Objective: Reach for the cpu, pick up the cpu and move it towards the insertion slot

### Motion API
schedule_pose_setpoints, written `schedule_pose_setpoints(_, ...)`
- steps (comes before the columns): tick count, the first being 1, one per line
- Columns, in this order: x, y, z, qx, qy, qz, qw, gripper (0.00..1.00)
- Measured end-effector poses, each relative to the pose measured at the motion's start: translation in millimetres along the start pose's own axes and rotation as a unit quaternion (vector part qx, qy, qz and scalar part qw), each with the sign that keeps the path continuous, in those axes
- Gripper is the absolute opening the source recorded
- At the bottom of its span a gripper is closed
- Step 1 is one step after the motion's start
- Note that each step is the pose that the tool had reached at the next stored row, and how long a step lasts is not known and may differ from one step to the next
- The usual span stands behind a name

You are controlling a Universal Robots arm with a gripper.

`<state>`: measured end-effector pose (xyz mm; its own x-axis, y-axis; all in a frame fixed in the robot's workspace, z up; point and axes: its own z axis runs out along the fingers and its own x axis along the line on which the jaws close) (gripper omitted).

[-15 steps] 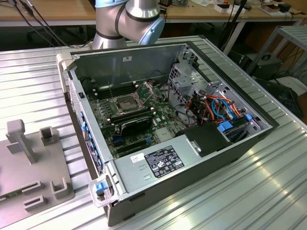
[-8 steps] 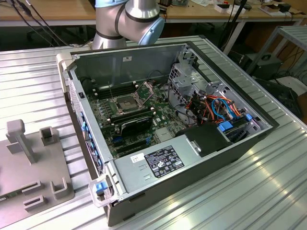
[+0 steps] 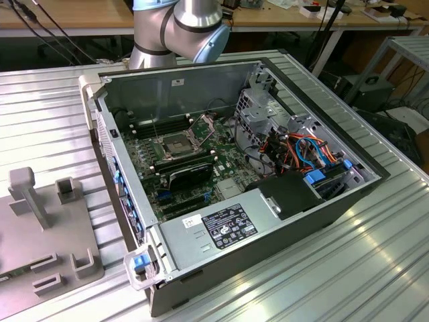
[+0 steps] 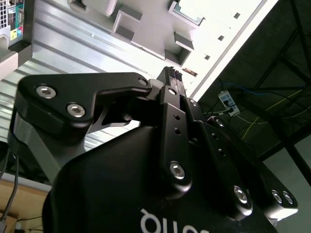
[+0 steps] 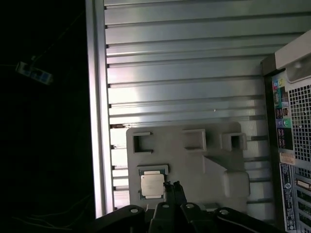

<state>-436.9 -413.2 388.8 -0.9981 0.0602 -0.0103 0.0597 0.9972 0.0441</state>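
In the first wrist view the cpu, a small square chip with a pale metal lid, lies in a recess of a grey fixture plate. My gripper hangs high above the plate, its black fingertips showing just beside the cpu. The fingers are pressed together with nothing between them, as the second wrist view also shows for the gripper. The insertion slot, a silver-framed square socket with its lever raised, sits on the motherboard inside the open computer case, far from the gripper.
The robot arm stands behind the case. The grey fixture plate with raised blocks lies at the exterior view's left on the ribbed metal table. Cables, a drive cage and a black finned block crowd the case.
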Motion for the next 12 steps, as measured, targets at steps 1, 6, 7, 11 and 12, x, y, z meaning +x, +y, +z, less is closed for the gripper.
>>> schedule_pose_setpoints(1, 5.5, -0.9, 0.2, 0.0, -0.0001, 0.0, 1.0, 0.11)
schedule_pose_setpoints(6, 19.5, -3.0, 0.3, 0.0, 0.0001, 0.0, 1.0, 0.11)
schedule_pose_setpoints(7, 22.4, -3.4, 0.3, 0.0, 0.0001, 0.0, 1.0, 0.11)
schedule_pose_setpoints(11, 28.5, -4.4, 0.6, 0.0001, 0.0007, 0.0, 1.0, 0.11)
schedule_pose_setpoints(12, 29.2, -4.5, 0.7, 0.0, 0.0008, 0.0, 1.0, 0.11)
